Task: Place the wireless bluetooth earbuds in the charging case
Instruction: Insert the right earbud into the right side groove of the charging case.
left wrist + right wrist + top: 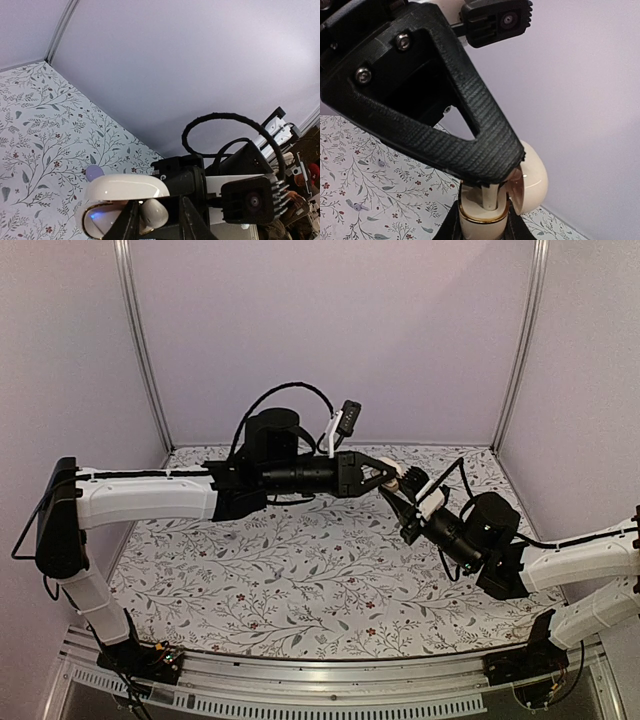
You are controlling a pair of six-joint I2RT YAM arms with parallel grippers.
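Observation:
The cream charging case [480,227], gold-rimmed with its lid [534,181] swung open, is held up off the table with my right gripper [482,233] shut around its base. From the left, my left gripper [159,201] reaches into the open case [100,220]. One white earbud [152,214] sits between its fingers, touching one finger, with a dark gap to the other. That earbud's stem [490,197] points down into the case's well. Both grippers meet over the back middle of the table, the left gripper [383,476] just above the right gripper [398,498].
A floral-patterned mat [300,580] covers the table. A small purple rounded piece [93,173] lies on it behind the case. Pale walls and metal corner posts [140,340] close the back and sides. The right arm's cable [225,120] loops near the grippers.

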